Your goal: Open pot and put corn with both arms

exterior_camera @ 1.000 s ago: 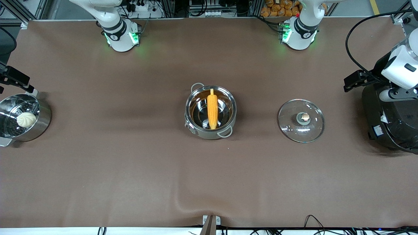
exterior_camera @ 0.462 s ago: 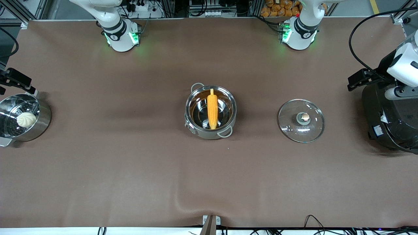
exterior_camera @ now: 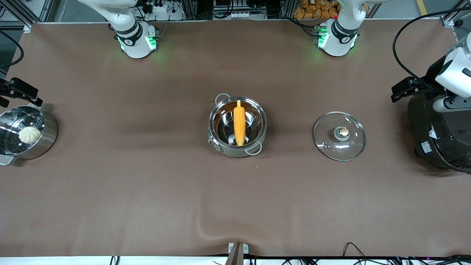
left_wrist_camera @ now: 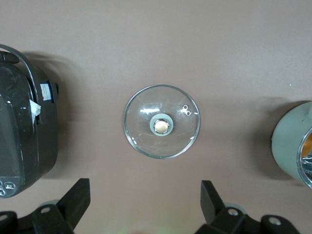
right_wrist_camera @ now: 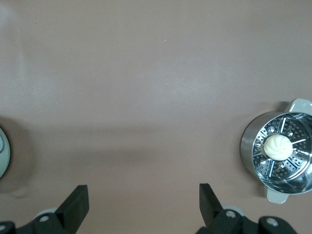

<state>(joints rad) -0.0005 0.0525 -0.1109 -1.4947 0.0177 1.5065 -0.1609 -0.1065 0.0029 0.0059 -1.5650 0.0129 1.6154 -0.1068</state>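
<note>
Front view shows the pot [exterior_camera: 237, 127] sitting open at the middle of the bench, with the corn [exterior_camera: 239, 123] already lying inside it, pointed end toward the robot bases and tipped up against the rim there. The glass lid [exterior_camera: 339, 136] lies flat on the brown mat toward the left arm's end of the bench, knob up, well apart from the pot and just short of the big black rice cooker [exterior_camera: 441, 136] at that edge. So by my read both halves of the job look done: lid off, corn in. The left gripper [left_wrist_camera: 146, 207] hangs high over the lid area next to the rice cooker, fingers spread wide with nothing between them; you can see the lid [left_wrist_camera: 162, 127] dead centre under it in the left wrist view. The right gripper [right_wrist_camera: 144, 207] is up by the opposite edge of the bench, above the mat beside the steel steamer [exterior_camera: 25, 136] with the white bun [exterior_camera: 29, 135] in it, also wide open and holding nothing. Neither one is touching anything. If I had to guess, what's left is just parking both arms away from the bench middle; nothing calls for another grab unless the lid is meant to go back on, and the task doesn't ask for that.
</note>
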